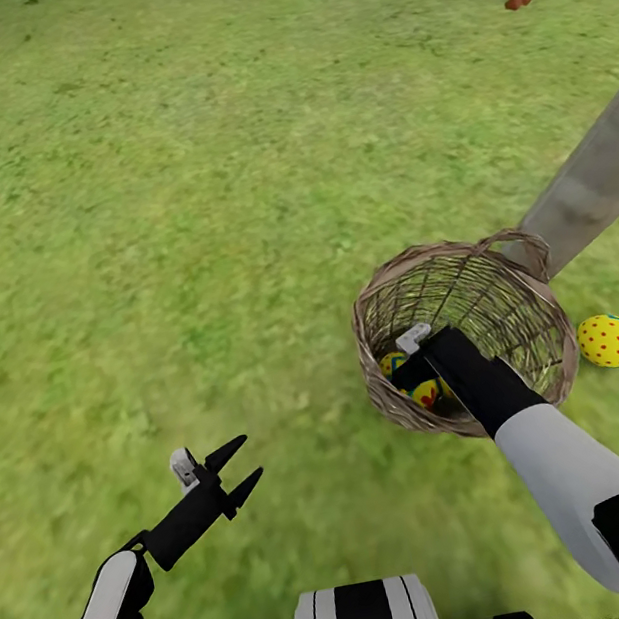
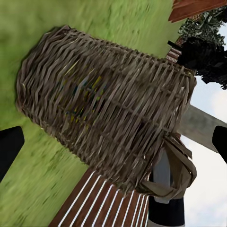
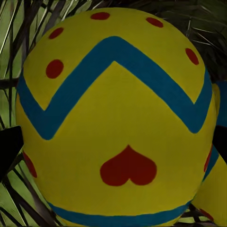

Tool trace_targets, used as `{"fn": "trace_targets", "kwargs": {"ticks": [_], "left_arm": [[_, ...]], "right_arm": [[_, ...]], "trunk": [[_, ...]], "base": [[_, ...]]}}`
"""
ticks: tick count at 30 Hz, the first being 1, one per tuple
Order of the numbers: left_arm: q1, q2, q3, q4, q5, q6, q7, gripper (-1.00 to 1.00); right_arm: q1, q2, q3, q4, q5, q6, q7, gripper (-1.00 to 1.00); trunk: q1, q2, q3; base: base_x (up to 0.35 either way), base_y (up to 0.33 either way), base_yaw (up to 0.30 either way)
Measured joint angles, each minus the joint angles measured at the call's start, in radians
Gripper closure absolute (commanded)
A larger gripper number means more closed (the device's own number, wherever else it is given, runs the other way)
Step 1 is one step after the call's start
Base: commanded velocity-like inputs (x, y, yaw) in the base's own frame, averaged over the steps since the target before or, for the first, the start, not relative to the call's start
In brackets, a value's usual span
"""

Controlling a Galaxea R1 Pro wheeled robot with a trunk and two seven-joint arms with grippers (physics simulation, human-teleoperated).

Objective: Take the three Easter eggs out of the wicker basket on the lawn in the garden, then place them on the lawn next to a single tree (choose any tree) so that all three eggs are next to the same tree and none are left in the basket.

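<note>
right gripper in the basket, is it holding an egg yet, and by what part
Cannot be told. The right gripper is down inside the wicker basket with an Easter egg between its fingers, but no contact shows. The left gripper holds nothing.

**Colours around my hands**

The wicker basket is tan-brown weave. The egg before my right gripper is yellow with a blue zigzag band, red dots and a red heart. Another egg on the green lawn is yellow, red-dotted, with blue zigzag. My arms are black and white.
</note>
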State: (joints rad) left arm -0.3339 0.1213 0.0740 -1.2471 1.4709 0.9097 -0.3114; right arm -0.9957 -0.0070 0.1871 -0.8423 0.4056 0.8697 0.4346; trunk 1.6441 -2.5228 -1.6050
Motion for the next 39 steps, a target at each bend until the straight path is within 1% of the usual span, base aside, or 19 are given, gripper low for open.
{"fn": "trace_targets", "kwargs": {"ticks": [2,4,5,6,9,16,21,28,30,32,33,39], "left_arm": [[0.000,0.000,0.000,0.000,0.002,0.000,0.000,-1.00],[0.000,0.000,0.000,0.001,0.002,0.000,0.000,-1.00],[0.000,0.000,0.000,0.001,0.002,0.000,0.000,-1.00],[0.000,0.000,0.000,0.002,0.002,0.000,0.000,-1.00],[0.000,0.000,0.000,0.002,0.002,0.000,0.000,-1.00],[0.000,0.000,0.000,0.003,0.002,0.000,0.000,-1.00],[0.000,0.000,0.000,0.002,0.002,0.000,-0.001,-1.00],[0.000,-0.001,0.000,0.003,0.003,0.000,0.000,-1.00],[0.000,-0.001,0.000,0.003,0.002,0.000,0.000,-1.00],[0.000,-0.002,0.000,0.002,0.003,0.000,0.000,-1.00],[0.000,-0.002,0.000,0.002,0.002,0.000,0.000,-1.00],[0.000,-0.002,0.000,0.001,0.001,0.000,0.000,-1.00]], "right_arm": [[0.000,0.000,-0.001,0.000,0.001,0.000,0.001,-1.00],[0.000,0.000,-0.001,-0.017,0.001,0.000,0.001,-1.00],[0.000,0.000,-0.001,-0.017,0.001,0.000,0.001,-1.00],[0.000,0.000,-0.001,-0.017,0.001,0.000,0.001,1.00],[0.000,-0.001,0.000,-0.018,-0.001,0.000,0.002,1.00],[0.000,-0.001,0.000,-0.042,-0.002,0.000,0.002,1.00],[0.000,-0.001,0.000,-0.042,-0.002,0.000,0.002,1.00],[0.000,-0.001,0.000,0.004,-0.005,0.000,0.002,1.00],[0.000,-0.001,0.000,0.004,-0.005,0.000,0.002,1.00],[0.001,-0.001,0.000,0.006,-0.007,0.002,0.002,1.00],[0.001,-0.001,0.000,0.006,-0.007,0.002,0.002,1.00],[0.001,-0.001,0.000,0.006,-0.006,0.002,0.002,1.00]], "trunk": [[0.000,0.000,0.000],[0.001,0.000,-0.008],[0.001,0.000,-0.008],[0.001,0.000,-0.008],[0.001,0.000,-0.008],[0.002,-0.001,-0.019],[0.002,-0.001,-0.019],[0.000,0.000,0.000],[0.000,0.000,0.000],[-0.001,0.000,0.007],[-0.001,0.001,0.007],[-0.003,0.002,0.031]], "base": [[0.000,0.000,0.000],[0.000,0.000,0.000],[0.000,0.000,0.000],[0.000,0.000,0.000],[0.000,0.000,0.000],[0.000,0.000,0.000],[0.000,0.000,0.000],[0.000,0.000,0.000],[0.000,0.000,0.000],[0.000,0.000,0.000],[0.000,0.000,0.000],[0.000,0.000,0.000]]}}
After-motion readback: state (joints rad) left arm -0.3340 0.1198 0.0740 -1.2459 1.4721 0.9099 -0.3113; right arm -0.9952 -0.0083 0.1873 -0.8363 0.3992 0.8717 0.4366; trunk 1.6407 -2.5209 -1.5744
